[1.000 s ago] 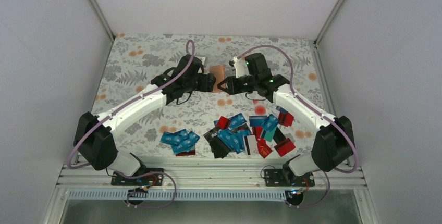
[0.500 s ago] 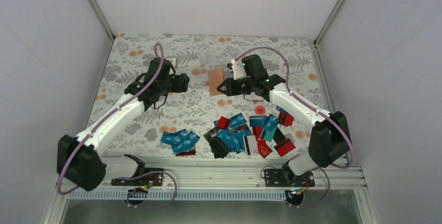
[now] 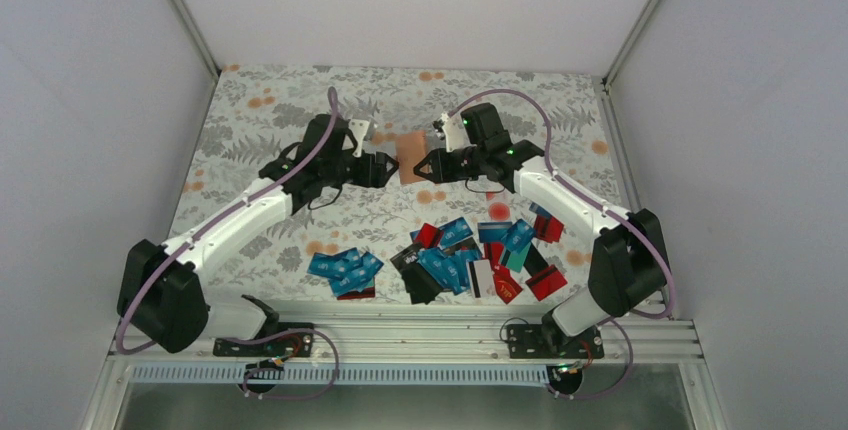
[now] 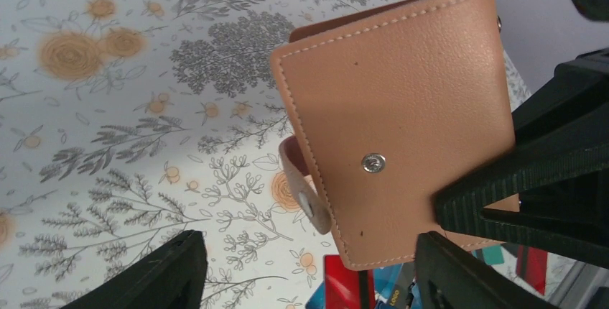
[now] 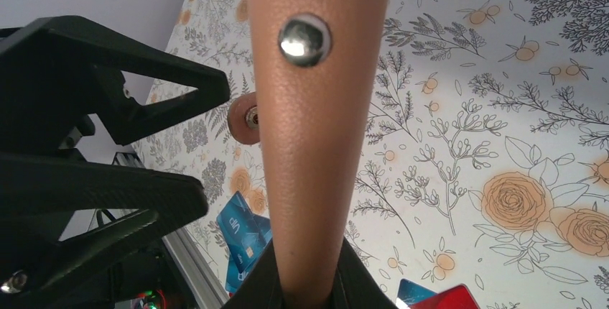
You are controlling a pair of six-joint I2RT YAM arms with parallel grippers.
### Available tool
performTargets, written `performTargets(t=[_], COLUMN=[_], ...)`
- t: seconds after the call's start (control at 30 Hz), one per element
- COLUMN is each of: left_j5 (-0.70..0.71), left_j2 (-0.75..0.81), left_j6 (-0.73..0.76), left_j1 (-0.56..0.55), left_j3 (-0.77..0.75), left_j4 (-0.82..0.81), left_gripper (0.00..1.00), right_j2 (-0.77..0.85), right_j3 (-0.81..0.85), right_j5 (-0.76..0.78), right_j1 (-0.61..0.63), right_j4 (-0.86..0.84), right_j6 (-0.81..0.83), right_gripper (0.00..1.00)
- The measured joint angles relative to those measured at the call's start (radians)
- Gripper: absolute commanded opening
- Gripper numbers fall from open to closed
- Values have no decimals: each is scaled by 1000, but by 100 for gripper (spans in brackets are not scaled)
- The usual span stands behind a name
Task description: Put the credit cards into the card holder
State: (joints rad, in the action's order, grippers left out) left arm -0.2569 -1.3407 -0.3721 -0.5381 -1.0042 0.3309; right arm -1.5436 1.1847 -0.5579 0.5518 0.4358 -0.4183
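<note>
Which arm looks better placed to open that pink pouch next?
Probably the left: the left pincer is open and empty beside the card holder, near its snap strap, while the right pincer is clamped on it.

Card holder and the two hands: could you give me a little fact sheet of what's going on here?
Card holder: tan, held up off the table, seen flat-on from the left wrist
Snap strap: hanging undone
Right hand: shut on the holder's edge
Left hand: open, close to the holder's other side, not gripping it
Cards: loose heaps on the table, near the arms' bases
</note>
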Motion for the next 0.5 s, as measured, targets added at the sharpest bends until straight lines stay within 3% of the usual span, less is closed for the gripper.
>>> performTargets(t=[0.3,0.5], left_j5=[38,59], left_j2=[-53,-97], left_j6=[-23,-30], left_j1=[-21,-21], left_j3=[-19,-31], left_j4=[-39,-69], left_gripper=[39,3], right_j2=[0,2], right_j3=[0,0], right_j5=[-11,-18], right_j1=[0,0], right_j4=[0,0], right_j6=[0,0], right_gripper=[4,4])
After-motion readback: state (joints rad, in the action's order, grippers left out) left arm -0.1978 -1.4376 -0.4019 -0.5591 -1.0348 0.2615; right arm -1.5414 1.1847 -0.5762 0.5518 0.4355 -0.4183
